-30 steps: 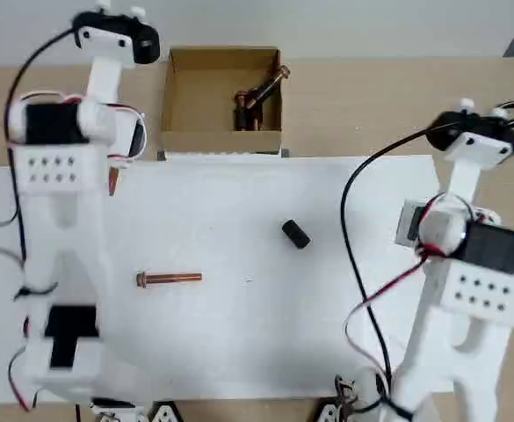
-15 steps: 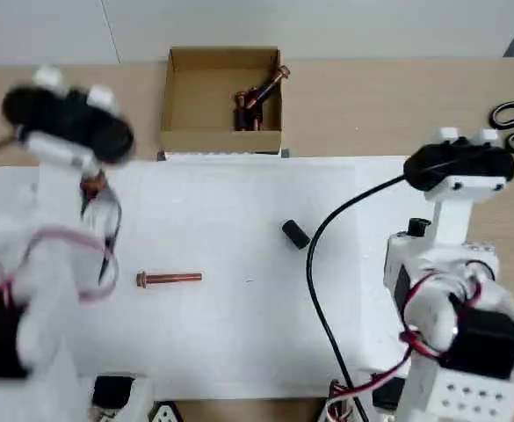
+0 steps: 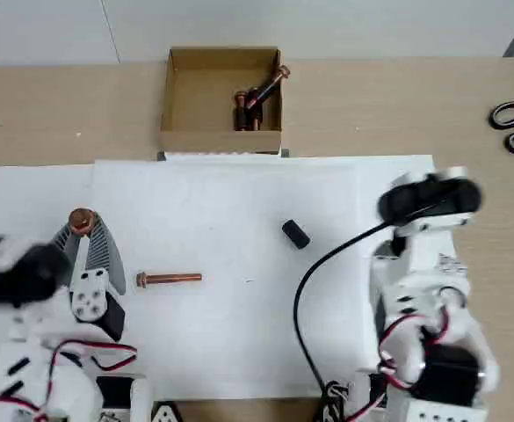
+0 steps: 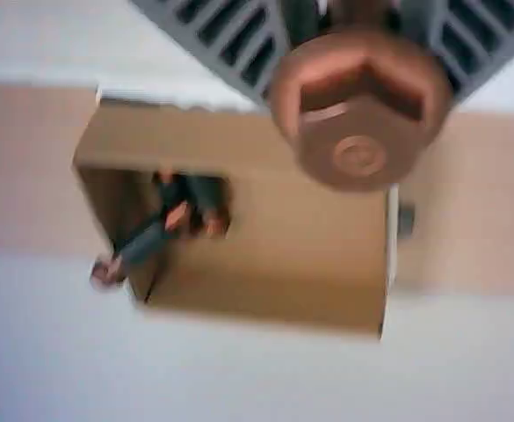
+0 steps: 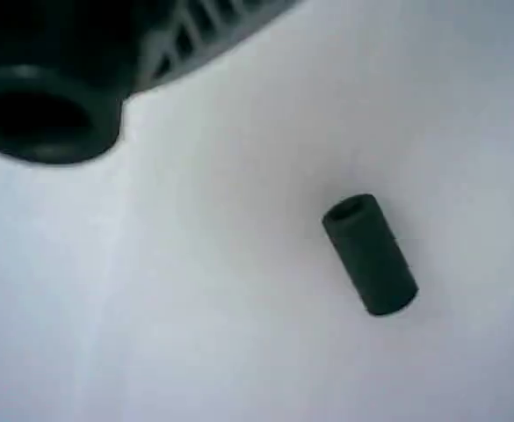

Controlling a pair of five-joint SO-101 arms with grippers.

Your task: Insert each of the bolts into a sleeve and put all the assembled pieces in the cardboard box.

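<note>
Copper fills the left tool [image 3: 82,227]: its grey ribbed jaws are pressed onto a copper bolt with a flanged hex head [image 4: 358,114], head pointing toward the brown cardboard box [image 3: 221,141]. A second ago this arm stood stretched out close beside the box. It has now folded back to the side of the white sheet [image 3: 239,352] farthest from it, and the right arm has drawn back likewise. The right tool [image 5: 81,79] appears to pinch a short black tubular sleeve [image 5: 41,114], open end forward. Judging by this, bolt and sleeve are being readied for mating, and nothing is inserted yet.

To the right, a second, loose copper bolt [image 3: 169,279] lies flat just beside the left tool. A loose black sleeve [image 3: 296,234] lies closer to the box, apart from both arms. Bare sheet between the tools leaves room to meet. Assembled pieces [image 3: 255,101] rest inside the box. Black-handled scissors [image 3: 513,127] sit well off on the wooden table [image 3: 371,105].
</note>
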